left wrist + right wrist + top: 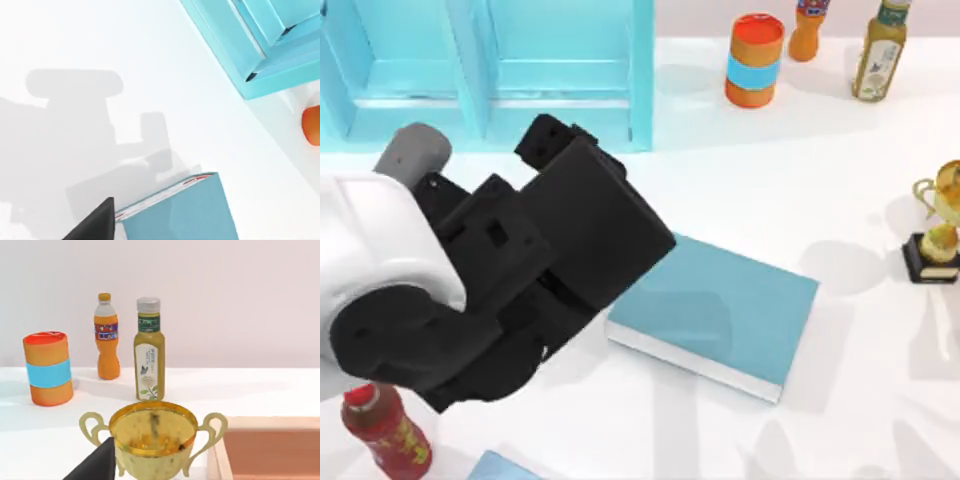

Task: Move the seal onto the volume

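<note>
The volume (720, 310), a flat teal-blue book with white page edges, lies on the white table right of centre; one of its corners (190, 210) also appears in the left wrist view. My left arm (570, 230) hangs high over the table's left half and covers the book's left end. A dark part of the left gripper (95, 225) juts in beside that book corner. No seal is in sight. A dark part of my right gripper (97, 462) sits close beside a gold trophy (152, 437) at the table's right edge.
A light-blue shelf unit (490, 70) stands at the back left. An orange can (754, 60), an orange bottle (808, 28) and a green-label bottle (878, 50) line the back right. The trophy (938, 230) stands far right, a red-capped bottle (385, 430) front left, a blue flat corner (500, 468) beside it.
</note>
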